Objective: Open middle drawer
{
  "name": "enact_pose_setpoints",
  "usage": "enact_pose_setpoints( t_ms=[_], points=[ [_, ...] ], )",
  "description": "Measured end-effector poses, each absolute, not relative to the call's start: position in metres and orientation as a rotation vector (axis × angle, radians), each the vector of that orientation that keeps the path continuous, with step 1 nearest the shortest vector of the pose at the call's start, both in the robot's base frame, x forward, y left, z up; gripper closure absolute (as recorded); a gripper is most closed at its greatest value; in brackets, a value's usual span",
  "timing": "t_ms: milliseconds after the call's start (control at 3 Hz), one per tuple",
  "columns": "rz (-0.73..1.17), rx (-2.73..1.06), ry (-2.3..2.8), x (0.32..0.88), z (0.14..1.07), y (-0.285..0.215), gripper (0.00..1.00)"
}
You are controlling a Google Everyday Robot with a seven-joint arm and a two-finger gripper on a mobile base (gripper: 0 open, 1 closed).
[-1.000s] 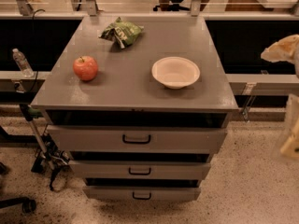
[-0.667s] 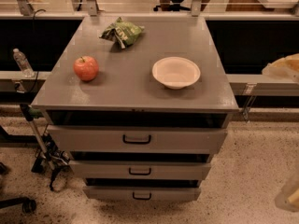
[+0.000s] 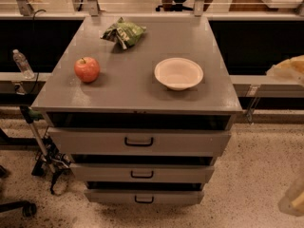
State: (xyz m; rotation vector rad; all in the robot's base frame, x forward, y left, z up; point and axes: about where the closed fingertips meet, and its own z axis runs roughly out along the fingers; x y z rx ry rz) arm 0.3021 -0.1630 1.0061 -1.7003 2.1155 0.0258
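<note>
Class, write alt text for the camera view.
A grey three-drawer cabinet, its middle drawer shut, carries an apple, a white bowl and a green snack bag on top. The gripper sits at the right edge, away from the drawers.

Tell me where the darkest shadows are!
Camera view: darkest in the gaps above each drawer front, including the middle drawer; soft shadows hug the apple and the bowl; warm, even light, no harsh glare on the cabinet top; the gripper glows pale yellow at the right edge.
</note>
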Motion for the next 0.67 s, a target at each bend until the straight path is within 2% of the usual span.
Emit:
enact_pose_setpoints(
  t_ms=[667],
  points=[
    [0.162,-1.679,2.178,0.322,0.913,-0.181,0.0]
  ],
)
